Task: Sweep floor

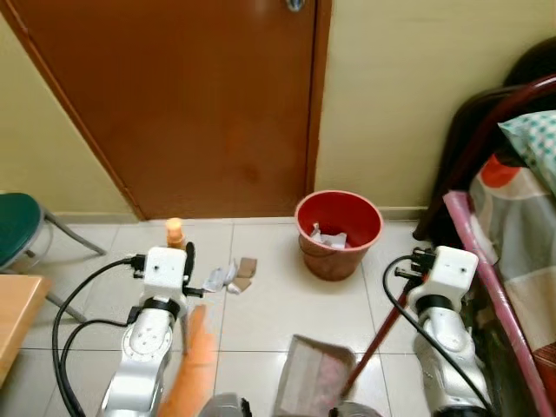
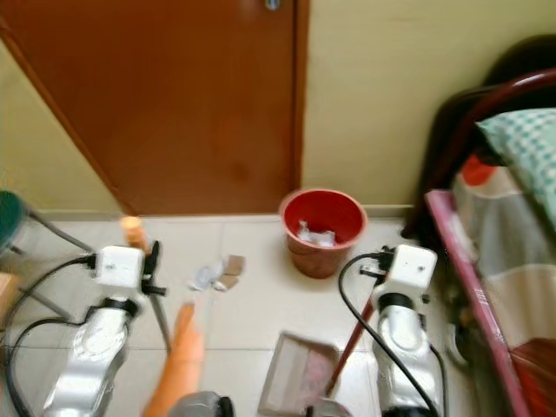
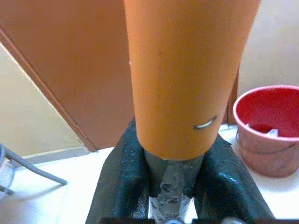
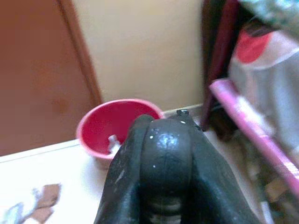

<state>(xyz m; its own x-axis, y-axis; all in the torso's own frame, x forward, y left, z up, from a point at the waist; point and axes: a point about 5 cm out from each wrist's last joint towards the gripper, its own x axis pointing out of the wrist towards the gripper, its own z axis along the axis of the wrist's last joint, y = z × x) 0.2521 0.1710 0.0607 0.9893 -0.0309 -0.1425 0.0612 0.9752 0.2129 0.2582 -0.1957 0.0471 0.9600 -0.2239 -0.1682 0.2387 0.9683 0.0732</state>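
Edges: door (image 1: 191, 104) ahead, bed (image 1: 512, 252) right, chair (image 1: 22, 228) left.
Open floor: pale tiles (image 1: 269, 313) between arms.
Scraps (image 1: 233, 275): left of red bucket (image 1: 339, 233).
Left gripper (image 3: 170, 175): clamped on orange broom handle (image 3: 187, 70).
Right gripper (image 4: 163, 163): clenched around dark dustpan handle (image 4: 167, 151); dustpan (image 1: 313, 375) between arms.

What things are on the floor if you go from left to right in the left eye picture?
Green stool → orange broom → paper scraps → red bucket → bed.
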